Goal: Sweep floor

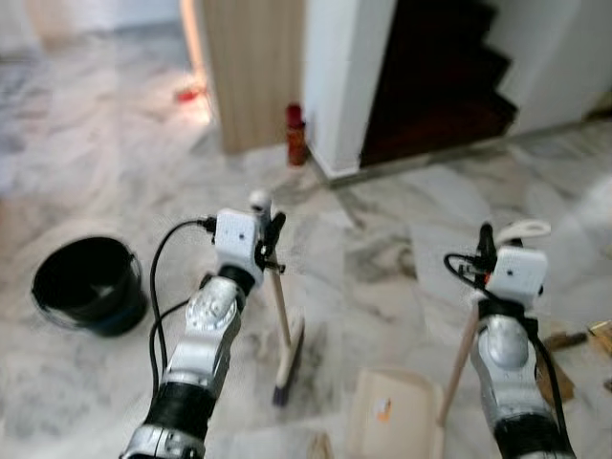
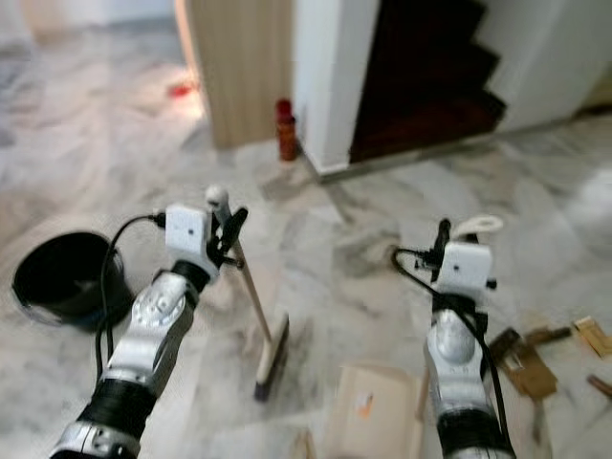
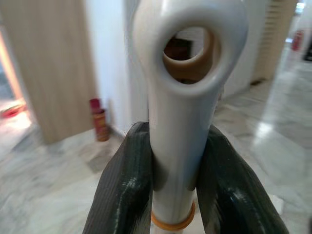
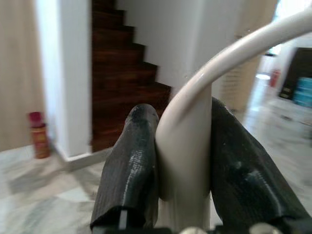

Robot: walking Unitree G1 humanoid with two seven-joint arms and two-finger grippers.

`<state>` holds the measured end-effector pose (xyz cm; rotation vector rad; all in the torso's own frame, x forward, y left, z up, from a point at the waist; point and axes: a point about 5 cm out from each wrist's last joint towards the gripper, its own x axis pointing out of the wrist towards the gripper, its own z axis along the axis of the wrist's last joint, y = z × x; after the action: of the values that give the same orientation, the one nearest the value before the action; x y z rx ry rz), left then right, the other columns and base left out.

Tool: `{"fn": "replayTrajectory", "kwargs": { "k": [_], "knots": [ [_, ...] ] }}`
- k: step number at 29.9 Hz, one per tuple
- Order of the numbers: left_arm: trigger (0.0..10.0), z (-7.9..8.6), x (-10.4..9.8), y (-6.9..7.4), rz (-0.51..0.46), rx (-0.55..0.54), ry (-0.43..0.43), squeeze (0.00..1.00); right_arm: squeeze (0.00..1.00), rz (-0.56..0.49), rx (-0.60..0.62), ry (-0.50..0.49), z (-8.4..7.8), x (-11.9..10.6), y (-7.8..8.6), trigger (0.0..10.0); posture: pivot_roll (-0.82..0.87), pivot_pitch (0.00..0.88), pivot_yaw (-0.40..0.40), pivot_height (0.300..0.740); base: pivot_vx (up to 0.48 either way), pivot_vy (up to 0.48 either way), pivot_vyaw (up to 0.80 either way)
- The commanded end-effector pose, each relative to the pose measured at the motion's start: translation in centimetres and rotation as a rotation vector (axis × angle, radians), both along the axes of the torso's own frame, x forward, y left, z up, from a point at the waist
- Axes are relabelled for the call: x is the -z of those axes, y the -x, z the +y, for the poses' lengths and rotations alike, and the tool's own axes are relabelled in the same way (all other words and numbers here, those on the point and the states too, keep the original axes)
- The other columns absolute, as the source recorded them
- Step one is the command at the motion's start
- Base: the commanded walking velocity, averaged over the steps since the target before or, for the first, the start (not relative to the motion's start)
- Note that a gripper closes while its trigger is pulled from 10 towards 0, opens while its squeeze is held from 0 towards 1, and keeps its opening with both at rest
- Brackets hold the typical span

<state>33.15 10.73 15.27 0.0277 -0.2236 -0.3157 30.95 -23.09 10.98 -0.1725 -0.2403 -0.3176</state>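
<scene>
my left gripper [image 3: 178, 185] is clamping the white top of the broom handle [image 1: 278, 301], both black fingers [image 3: 122, 190] pressing its sides just below the hanging hole. the broom head [image 1: 289, 361] is resting on the marble floor [image 1: 382, 239] ahead of me, the stick leaning. my right gripper [image 4: 183, 170] is squeezing the cream looped handle [image 4: 195, 122] of the dustpan [image 1: 397, 416], whose tray is sitting on the floor between my two arms. a black bucket [image 1: 88, 284] is standing well off to my left. scraps of what are probably cardboard [image 2: 521, 363] are lying on the floor beside my right arm; the blur is keeping me from being sure. ahead, a wooden panel [image 1: 253, 72] and a white wall corner [image 1: 344, 76] are standing in my path, with a red canister [image 1: 296, 134] at their foot and a dark staircase [image 1: 440, 76] beyond. the head views are showing the bucket and scraps; the left wrist view is showing the orange ring [image 3: 173, 224] on the handle.
</scene>
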Motion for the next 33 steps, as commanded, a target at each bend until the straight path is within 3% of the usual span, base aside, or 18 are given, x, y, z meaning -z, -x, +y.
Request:
{"fn": "replayTrajectory", "kwargs": {
  "k": [1,18,33],
  "knots": [
    [10.0,-0.25,-0.87,-0.12,-0.041,0.015,-0.004,0.00,0.00,-0.022,0.003,-0.001,-0.06,-0.56,-0.12,10.0,0.07,0.053,0.012,0.740,0.000,0.000,-0.80],
    [10.0,-0.43,-1.02,-0.08,-0.060,0.023,-0.006,0.00,0.00,-0.023,0.001,0.002,0.25,-0.54,0.04,10.0,0.06,0.025,0.015,0.740,0.000,-0.062,-0.80],
    [10.0,-0.31,-1.12,-0.19,-0.057,0.020,0.002,0.00,0.00,-0.015,-0.003,-0.005,0.48,-0.52,-0.09,10.0,0.07,0.056,0.014,0.740,0.000,-0.066,-0.80]
  ]
}}
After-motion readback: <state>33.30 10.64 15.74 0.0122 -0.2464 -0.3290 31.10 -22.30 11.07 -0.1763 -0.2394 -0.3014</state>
